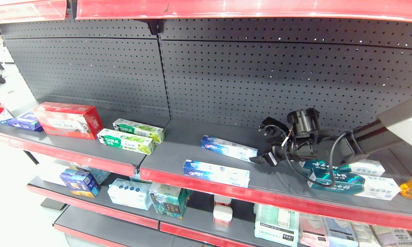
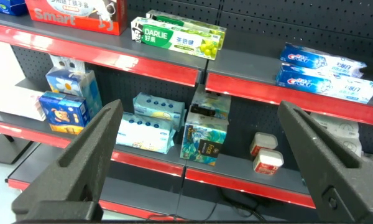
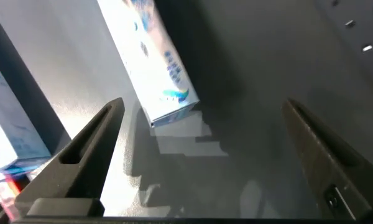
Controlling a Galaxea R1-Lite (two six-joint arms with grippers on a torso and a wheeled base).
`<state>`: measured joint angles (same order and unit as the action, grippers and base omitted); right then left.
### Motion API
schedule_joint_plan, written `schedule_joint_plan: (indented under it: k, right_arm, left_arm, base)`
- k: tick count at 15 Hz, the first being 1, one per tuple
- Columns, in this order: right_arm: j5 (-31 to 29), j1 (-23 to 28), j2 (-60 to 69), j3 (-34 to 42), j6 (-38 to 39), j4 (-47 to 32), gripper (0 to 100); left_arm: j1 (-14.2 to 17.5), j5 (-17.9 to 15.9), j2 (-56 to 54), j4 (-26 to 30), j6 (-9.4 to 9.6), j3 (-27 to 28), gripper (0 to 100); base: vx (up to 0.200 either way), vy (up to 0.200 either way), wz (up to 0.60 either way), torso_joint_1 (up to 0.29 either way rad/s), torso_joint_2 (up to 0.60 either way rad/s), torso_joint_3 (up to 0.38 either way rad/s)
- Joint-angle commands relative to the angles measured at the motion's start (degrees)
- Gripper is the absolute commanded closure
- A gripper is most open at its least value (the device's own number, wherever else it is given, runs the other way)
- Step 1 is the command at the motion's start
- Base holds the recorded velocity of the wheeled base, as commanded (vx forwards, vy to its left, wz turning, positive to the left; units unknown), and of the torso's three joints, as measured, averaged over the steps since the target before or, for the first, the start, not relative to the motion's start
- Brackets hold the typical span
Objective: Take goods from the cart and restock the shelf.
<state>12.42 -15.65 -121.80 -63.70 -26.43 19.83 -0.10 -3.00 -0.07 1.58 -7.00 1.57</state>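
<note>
The right arm is hanging low over the middle tier of the shelf (image 1: 189, 145). It's entering from the right side, with the forearm lying close to level and the wrist pointing left. The right gripper (image 1: 265, 142) is sitting wide open just above the board, holding nothing. It's parked right beside the right-hand end of the rear blue-and-white toothpaste box (image 1: 228, 148). In the right wrist view that box end is lying just ahead of the spread fingers, not between them, and I honestly can't tell if anything is touching it.

A second blue-and-white box (image 1: 216, 173) is lying near the front edge, parallel to the first one. Two teal-and-white boxes (image 1: 353, 181) are resting under the forearm, further right.

The left gripper (image 2: 200, 106) is also gaping wide with nothing in it. It's hovering out in front of the shelf, well apart from everything and facing the lower tiers.

Over on the left section of the middle tier, two green toothpaste boxes (image 1: 134, 135) are lying side by side, next to a big red box (image 1: 67, 120). One tier down, a blue carton (image 1: 79, 182), a pale blue tissue pack (image 1: 130, 193) and a teal box (image 1: 168, 199) are standing in a row. A couple of small red-and-white jars (image 1: 222, 214) are sitting a bit further right.
</note>
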Motion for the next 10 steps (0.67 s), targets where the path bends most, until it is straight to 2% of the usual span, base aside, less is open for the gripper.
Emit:
schedule_joint_plan:
  k: [1, 10]
  right_arm:
    - [0.06, -0.08, -2.04, -0.02, -0.11, -0.06, 0]
    - [1.55, -1.22, -2.92, -2.05, -1.7, -0.06, 0]
  left_arm:
    - [0.01, 0.01, 0.07, 0.0, -0.03, 0.01, 0]
    - [0.01, 0.01, 0.07, 0.0, -0.03, 0.01, 0]
  base:
    - [0.0, 0.0, 0.0, 0.0, 0.0, 0.0]
    - [0.0, 0.0, 0.0, 0.0, 0.0, 0.0]
